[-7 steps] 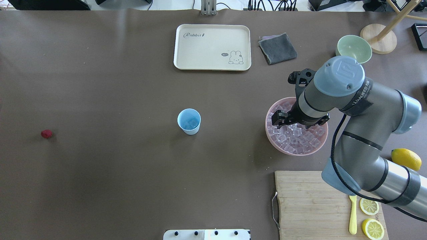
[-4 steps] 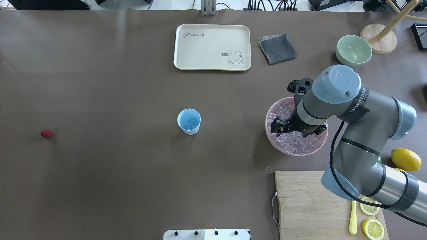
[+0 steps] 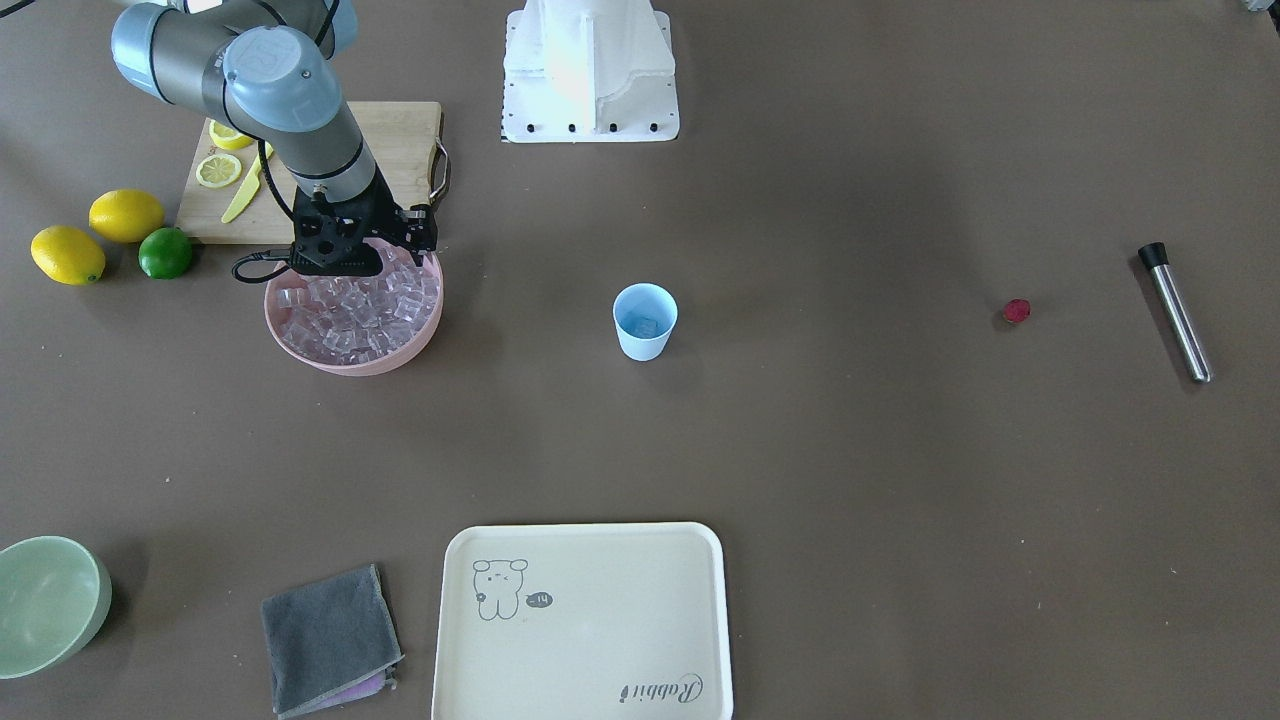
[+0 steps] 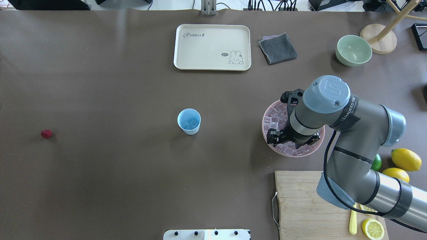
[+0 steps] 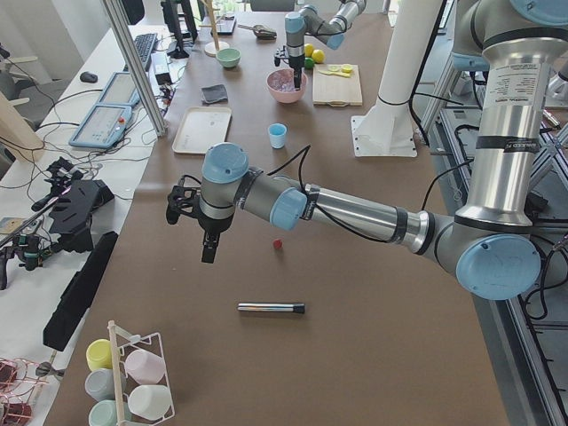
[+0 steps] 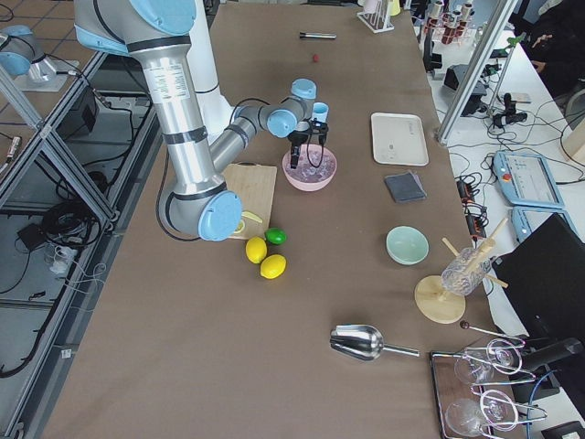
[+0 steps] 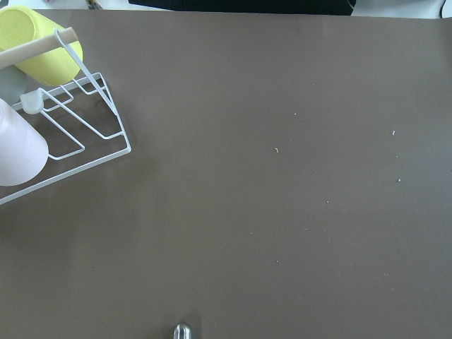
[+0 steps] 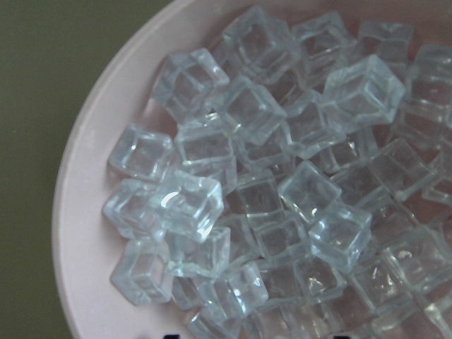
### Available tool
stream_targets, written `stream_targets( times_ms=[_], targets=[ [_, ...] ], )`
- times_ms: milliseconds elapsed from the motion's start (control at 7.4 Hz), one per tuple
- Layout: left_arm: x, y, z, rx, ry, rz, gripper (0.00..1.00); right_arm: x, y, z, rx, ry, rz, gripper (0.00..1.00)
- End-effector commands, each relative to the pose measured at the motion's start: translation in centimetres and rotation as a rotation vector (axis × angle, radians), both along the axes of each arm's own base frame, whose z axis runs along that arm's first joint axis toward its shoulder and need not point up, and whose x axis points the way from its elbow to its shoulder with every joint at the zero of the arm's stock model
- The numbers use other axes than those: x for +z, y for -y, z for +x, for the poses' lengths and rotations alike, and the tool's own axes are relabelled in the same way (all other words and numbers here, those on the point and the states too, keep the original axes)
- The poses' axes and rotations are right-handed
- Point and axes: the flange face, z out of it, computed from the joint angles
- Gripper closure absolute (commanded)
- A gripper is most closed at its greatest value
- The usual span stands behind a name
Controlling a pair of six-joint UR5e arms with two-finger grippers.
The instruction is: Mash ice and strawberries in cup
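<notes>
1. The step in hand looks like picking up ice. The right gripper [image 3: 345,268] hangs low over the pink bowl [image 3: 350,365], just above the pile of ice [image 8: 247,176].
2. Its two fingers look spread apart. The right wrist view shows only loose cubes, so it seems to grip nothing yet.
3. The next move is probably to dip down until one cube sits between the fingers, squeeze it gently, and lift it out. The cubes look slippery and packed close together, so one could pop out or push the others aside.
4. The cup [image 3: 644,322] stands upright on the counter to the robot's left of the bowl, well apart from the gripper. A little ice already lies inside it.
5. The strawberry [image 3: 1016,311] lies alone on the counter, far to the left of the cup and not in it.
6. The left gripper [image 5: 208,248] hangs in the air near the strawberry and a metal stick [image 5: 271,308]. It cannot be told whether it is open or closed.
</notes>
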Motion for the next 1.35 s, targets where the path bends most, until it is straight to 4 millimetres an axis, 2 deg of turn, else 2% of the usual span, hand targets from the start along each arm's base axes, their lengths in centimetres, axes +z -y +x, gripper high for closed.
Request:
stream_targets(
  times_ms=[0, 540, 675, 946, 1216],
  targets=[
    [-0.07, 0.00, -0.12, -0.002, 0.001, 0.002, 0.01, 0.32, -0.34, -0.44, -0.012, -0.011, -0.005, 0.23],
    [0.02, 0.02, -0.13, -0.002, 0.003, 0.001, 0.01, 0.99, -0.25, -0.64, -0.019, -0.025, 0.000, 0.23],
    [0.10, 0.04, -0.14, -0.002, 0.004, 0.001, 0.01, 0.77, -0.25, -0.56, -0.020, -0.020, -0.001, 0.28],
    [-0.05, 0.08, -0.15, -0.002, 0.006, 0.004, 0.01, 0.95, 0.48, 0.18, -0.007, -0.022, -0.005, 0.57],
    [0.11, 0.10, -0.15, -0.002, 0.006, 0.001, 0.01, 0.62, 0.48, -0.02, -0.020, -0.033, -0.007, 0.69]
  ],
)
